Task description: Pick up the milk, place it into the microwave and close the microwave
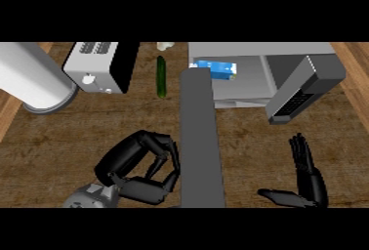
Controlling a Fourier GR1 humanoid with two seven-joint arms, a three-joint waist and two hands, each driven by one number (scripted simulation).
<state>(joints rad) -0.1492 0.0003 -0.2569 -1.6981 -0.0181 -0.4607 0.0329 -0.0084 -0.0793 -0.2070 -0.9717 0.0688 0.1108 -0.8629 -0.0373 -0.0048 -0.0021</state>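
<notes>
Nearby, cucumber [161, 76] and toaster [101, 66] left of microwave [252, 73]; left hand [140, 168] fingers curled emptily, right hand [306, 173] straight.

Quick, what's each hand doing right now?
Left hand: shut, fingers curled, holding nothing.
Right hand: open, fingers straight up, holding nothing.
</notes>
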